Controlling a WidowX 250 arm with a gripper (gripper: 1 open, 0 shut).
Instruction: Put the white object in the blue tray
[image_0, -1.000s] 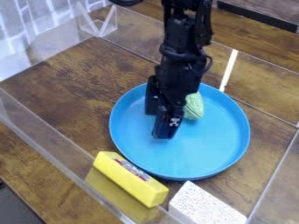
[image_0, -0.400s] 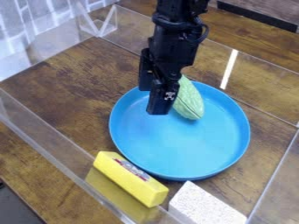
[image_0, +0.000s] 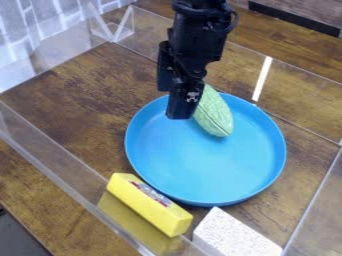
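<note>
Nearest me on the wooden worktop lie one yellow block and one speckled white block at the front edge, then one blue tray behind them holding one pale greenish-white object at its far side. Beyond that hangs one black gripper, pointing straight down with its jaws apart and holding nothing. Since a second ago, the gripper has risen off the object, which now lies more uncovered in the tray, its upper left edge still partly hidden.
</note>
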